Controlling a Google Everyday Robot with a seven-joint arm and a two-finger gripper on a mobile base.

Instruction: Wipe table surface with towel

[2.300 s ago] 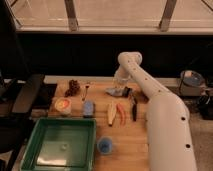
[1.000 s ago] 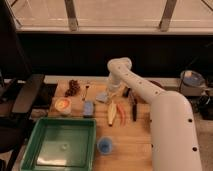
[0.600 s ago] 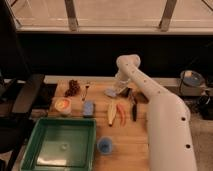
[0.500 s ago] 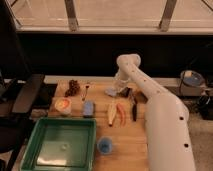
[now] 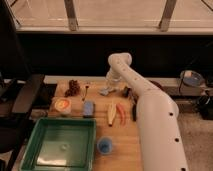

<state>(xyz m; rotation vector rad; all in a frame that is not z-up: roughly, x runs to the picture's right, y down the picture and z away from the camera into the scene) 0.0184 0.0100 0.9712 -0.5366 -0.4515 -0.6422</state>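
Several things crowd the wooden table (image 5: 122, 139), and little of its top lies bare. At the far left a black chair (image 5: 24, 96) stands against the table's left edge. A green tray (image 5: 65, 121) fills the front left corner, its sides close along the left and front edges. Behind it sits a small orange bowl (image 5: 63, 105), and behind that, near the back edge, a dark bunch of grapes (image 5: 73, 87). A thin dark utensil (image 5: 87, 90) lies just beside the grapes. A blue sponge (image 5: 89, 108) lies just behind the tray's right corner. A blue cup (image 5: 104, 145) stands near the front edge, just right of the tray.

The towel (image 5: 105, 91), a small pale grey-blue bunch, lies near the back edge at mid-table. The gripper (image 5: 113, 83) is low over its right side, at or touching it; whether it is clenched on the cloth cannot be told.

In front of the towel a banana (image 5: 111, 114) and a reddish piece (image 5: 121, 114) lie side by side, with a black stick (image 5: 133, 110) to their right. The white arm (image 5: 150, 110) covers the table's right side. The widest bare wood lies between the blue cup and the arm.
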